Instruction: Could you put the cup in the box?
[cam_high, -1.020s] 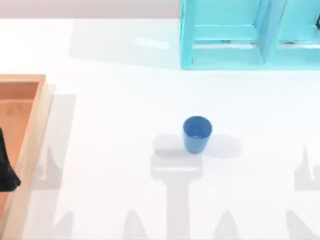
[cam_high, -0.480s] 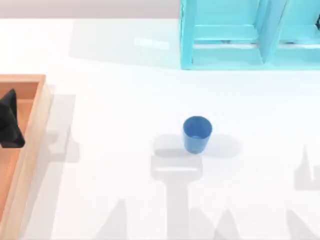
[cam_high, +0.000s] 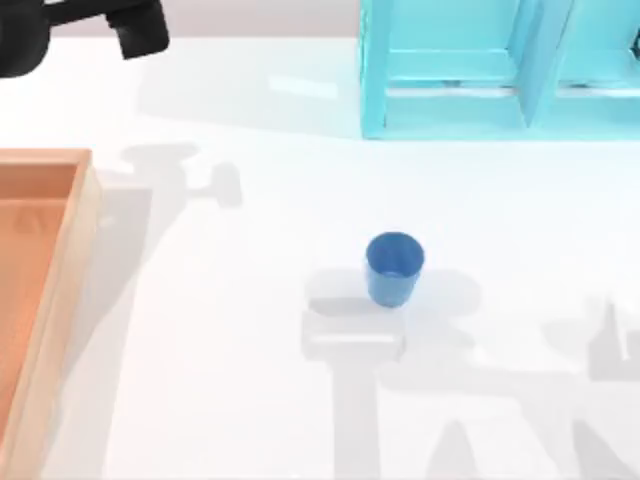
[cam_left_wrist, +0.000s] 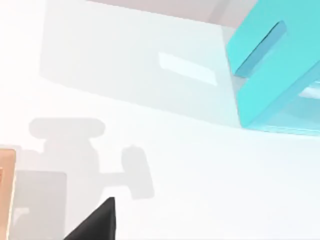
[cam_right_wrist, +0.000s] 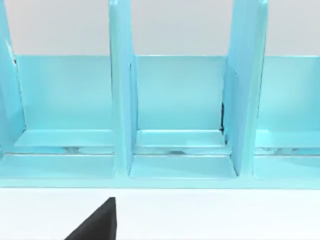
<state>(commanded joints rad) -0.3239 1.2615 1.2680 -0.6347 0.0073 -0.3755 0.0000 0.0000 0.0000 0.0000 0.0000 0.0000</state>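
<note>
While the cup stands upright near the middle of the white tabletop, mouth up and its axis vertical, narrowing toward its base, we see it touched by nothing. Our box lies at the left edge, well apart from the cup. Our left tool hangs at the far left corner, beyond the box; we cannot tell whether it is released or clenched. Our right wrist view faces the turquoise shelf unit at the far right.
</note>
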